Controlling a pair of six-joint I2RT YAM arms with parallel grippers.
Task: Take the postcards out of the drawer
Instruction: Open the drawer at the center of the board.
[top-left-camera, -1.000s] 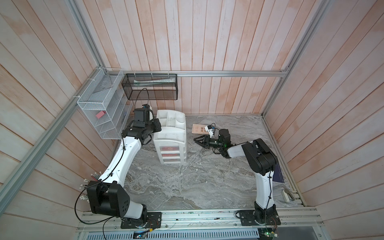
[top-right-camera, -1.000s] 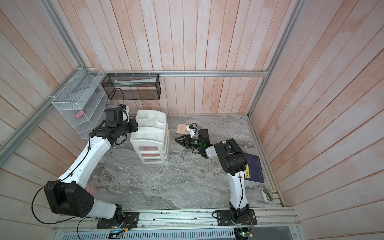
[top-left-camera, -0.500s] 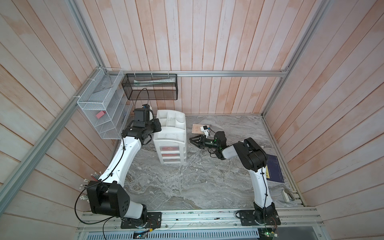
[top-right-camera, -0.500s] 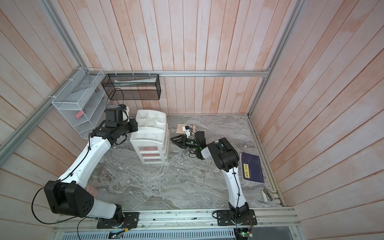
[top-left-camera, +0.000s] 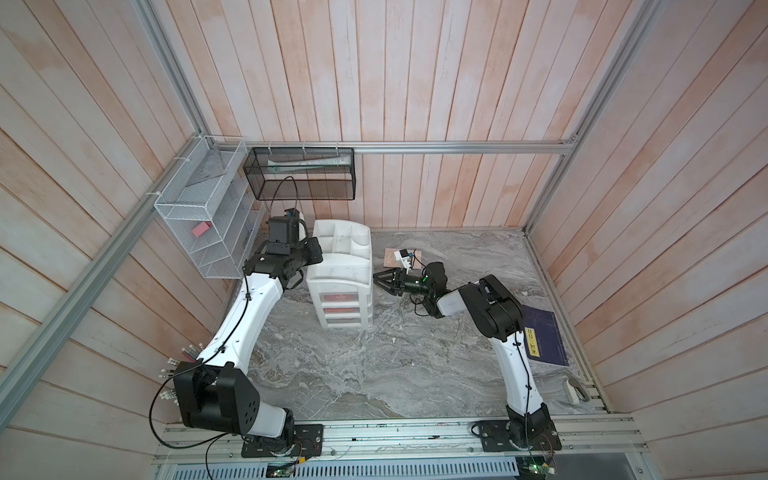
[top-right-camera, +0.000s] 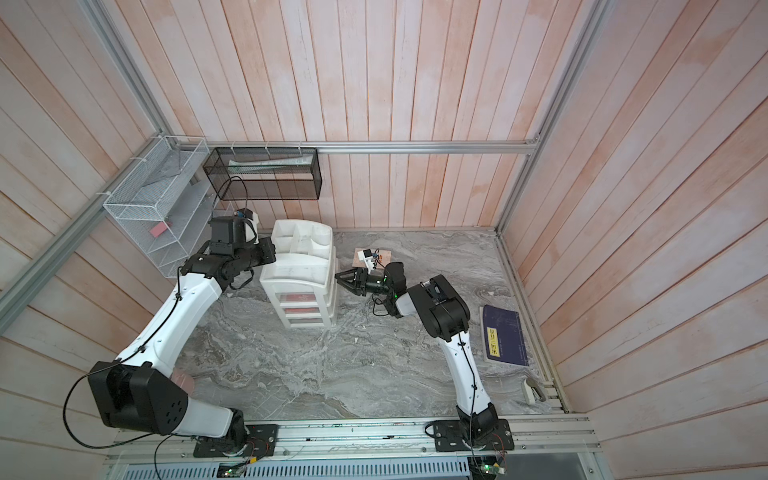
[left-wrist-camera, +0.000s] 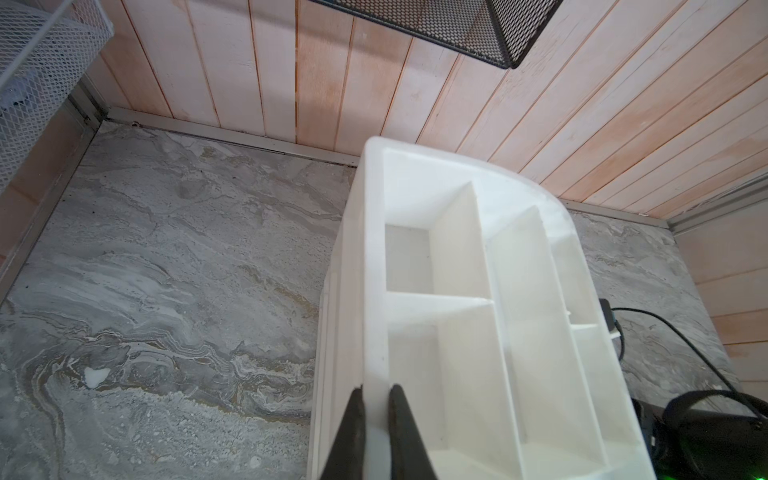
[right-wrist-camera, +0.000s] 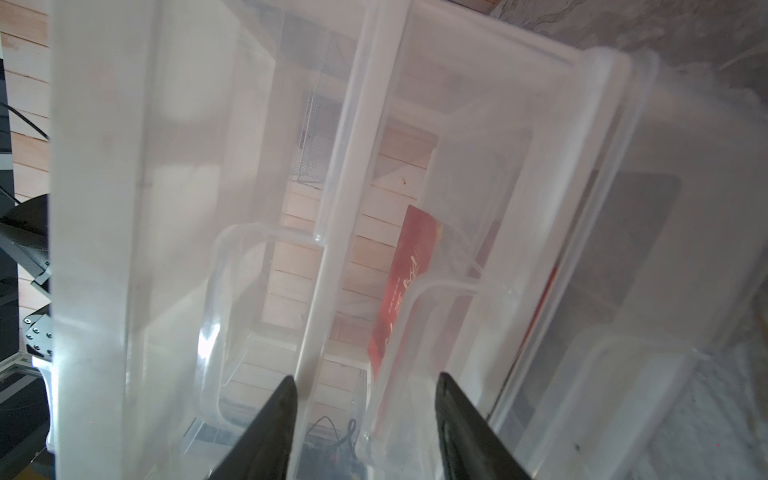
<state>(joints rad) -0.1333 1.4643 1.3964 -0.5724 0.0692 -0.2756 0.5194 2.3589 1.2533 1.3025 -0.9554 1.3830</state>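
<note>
— Since a second earlier, was anything shifted?
— Only the right gripper: it had been carried left, close to the drawer unit, jaws parted and empty. The left gripper was clamped on that unit's top rim.
— And the postcards?
— A red postcard was seen inside a clear drawer just ahead. The beige postcard was left lying on the marble tabletop, far of the arm.
— How should it be taken?
— It was judged thin, light, fairly stiff and probably slippery on plastic, so an exposed edge would best be pinched.
</note>
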